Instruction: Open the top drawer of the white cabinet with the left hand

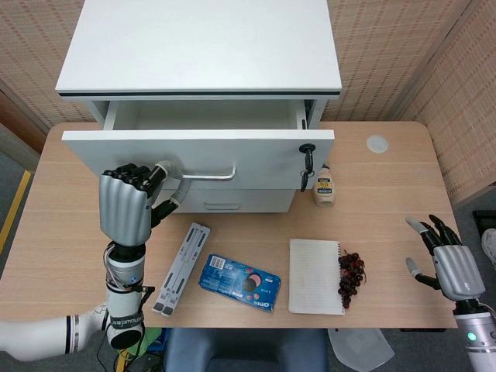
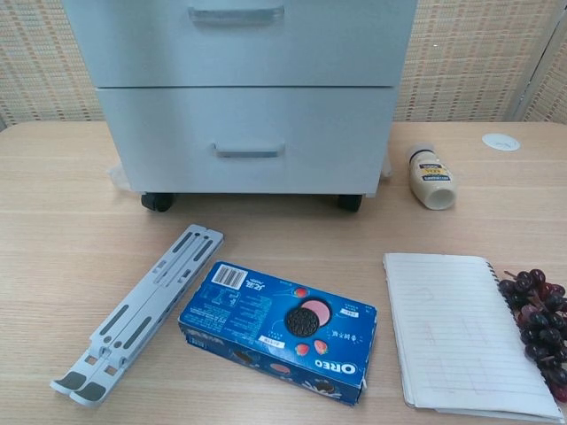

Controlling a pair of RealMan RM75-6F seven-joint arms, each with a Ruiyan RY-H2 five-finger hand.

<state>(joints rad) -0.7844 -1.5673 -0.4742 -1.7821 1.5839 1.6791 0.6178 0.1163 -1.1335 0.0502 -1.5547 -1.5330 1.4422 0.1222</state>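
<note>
Head view: left hand [image 1: 124,203] hooks, seemingly, rigid metal bar handle [image 1: 203,176] of sliding white top drawer [image 1: 198,147]; right hand [image 1: 446,260] spread.

Bright, even light across both views, coming from overhead and diffuse. In the head view the white cabinet top [image 1: 200,45] runs close to blown out, nearly featureless. The open top drawer [image 1: 198,147] throws a soft shadow on the fronts beneath it, and the left hand [image 1: 124,203] shows mild sheen on its grey shell. Chest view: short soft shadows under the cabinet's wheels and beneath the cookie box [image 2: 279,330], whose glossy wrap catches faint glare. Everything is sharp, no motion blur; straight edges bow slightly toward the head view's corners.
</note>
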